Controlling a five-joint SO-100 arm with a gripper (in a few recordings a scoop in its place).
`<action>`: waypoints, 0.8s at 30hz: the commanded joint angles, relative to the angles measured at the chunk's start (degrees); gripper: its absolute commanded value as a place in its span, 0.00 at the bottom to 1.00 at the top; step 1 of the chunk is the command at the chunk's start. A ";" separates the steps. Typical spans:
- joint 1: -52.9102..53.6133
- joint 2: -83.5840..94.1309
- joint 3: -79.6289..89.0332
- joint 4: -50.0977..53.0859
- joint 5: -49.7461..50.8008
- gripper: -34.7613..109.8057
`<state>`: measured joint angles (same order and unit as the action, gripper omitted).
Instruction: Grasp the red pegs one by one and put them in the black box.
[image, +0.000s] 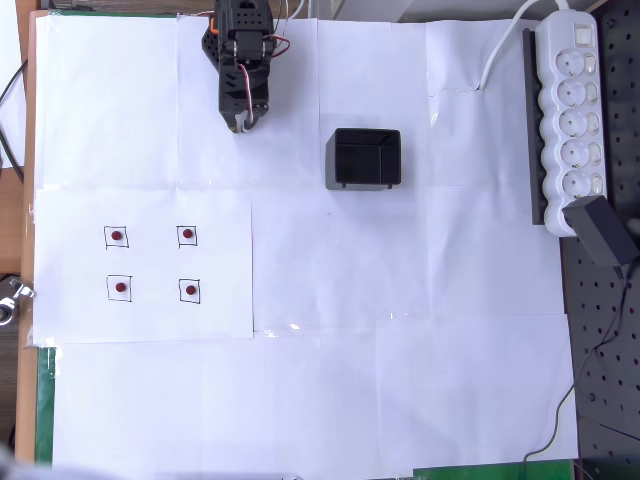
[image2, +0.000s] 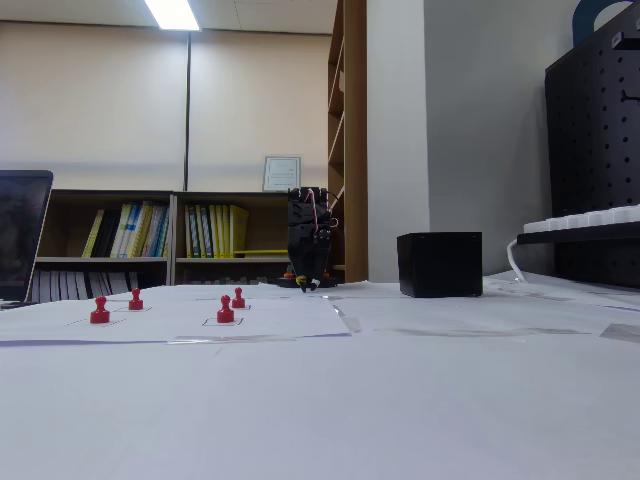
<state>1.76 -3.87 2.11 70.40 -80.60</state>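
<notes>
Standing nearest in the fixed view, four red pegs (image2: 225, 310) each fill a drawn square (image: 190, 291). Farther back sits the black box (image: 362, 158), well apart. Gripper (image: 243, 126) hangs folded beyond; whether it is parted is unclear.

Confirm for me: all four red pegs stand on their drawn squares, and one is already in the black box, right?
Not quite. The overhead view shows the black box empty. All four red pegs stand on their drawn squares.
</notes>
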 joint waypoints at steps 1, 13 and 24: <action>3.25 8.53 0.09 -11.51 2.72 0.26; 16.26 44.56 0.26 -70.22 3.78 0.34; 15.73 68.64 5.10 -92.99 -8.09 0.35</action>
<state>17.31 57.92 3.96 -17.05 -86.92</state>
